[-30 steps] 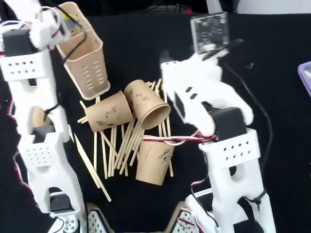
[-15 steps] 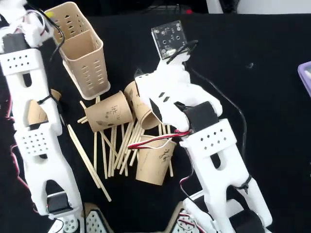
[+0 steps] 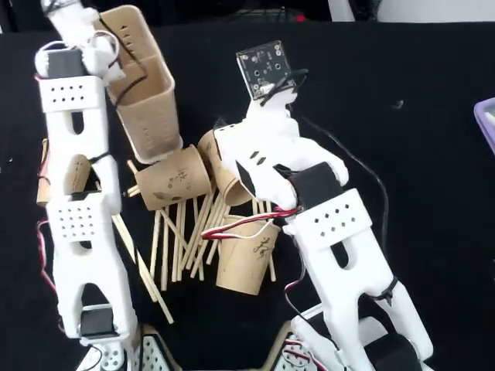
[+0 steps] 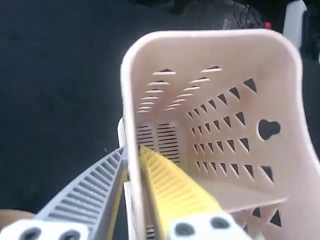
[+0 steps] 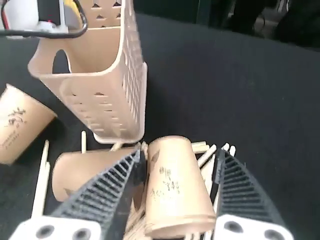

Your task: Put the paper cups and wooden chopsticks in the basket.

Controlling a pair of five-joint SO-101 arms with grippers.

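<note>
Shifted inward, the left end effector (image 4: 132, 155) gripped the basket (image 4: 240, 165) wall near the far-left corner of the worktop (image 3: 433, 193); the right end effector (image 5: 178, 154), jaws apart, straddled a paper cup (image 5: 172, 197) bearing unreadable dark print.

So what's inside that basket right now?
No cups or chopsticks show inside the basket, just its bare holed walls. One of the left arm's jaws sits inside, covering part of the near wall.

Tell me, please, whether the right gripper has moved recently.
Yes. The right gripper swung left in the high view, from beside the chopsticks to over them, open around a paper cup.
</note>
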